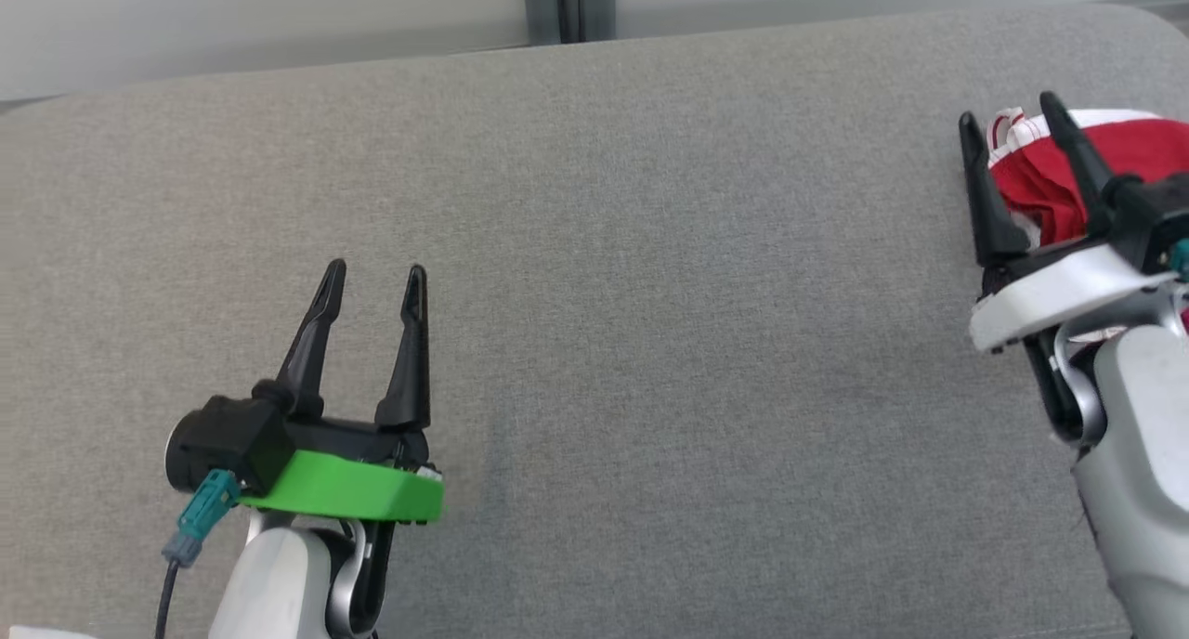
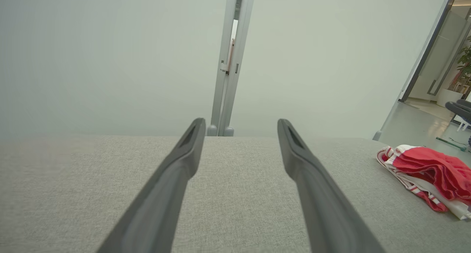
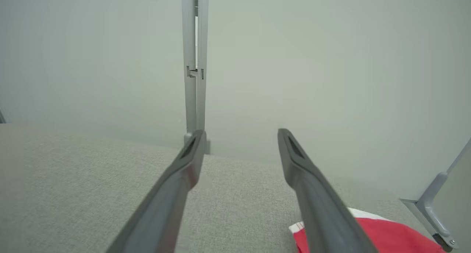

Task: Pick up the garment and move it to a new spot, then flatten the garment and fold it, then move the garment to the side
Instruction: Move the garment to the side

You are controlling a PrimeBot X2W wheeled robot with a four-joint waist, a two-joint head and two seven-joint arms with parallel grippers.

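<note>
The garment (image 1: 1054, 175), red with white striped trim, lies folded at the far right of the grey fabric surface (image 1: 650, 249). In the left wrist view the garment (image 2: 430, 175) is a folded heap at the right. My right gripper (image 1: 1011, 114) hovers over the garment's left part, fingers spread, nothing between them; its wrist view has the red garment (image 3: 390, 238) below and right of the right finger. My left gripper (image 1: 374, 272) stands open at the lower left, far from the garment, with nothing in it.
The grey surface ends at a pale wall with a vertical metal post (image 1: 567, 6) behind it. In the left wrist view a doorway (image 2: 441, 80) and floor lie beyond the surface's right end.
</note>
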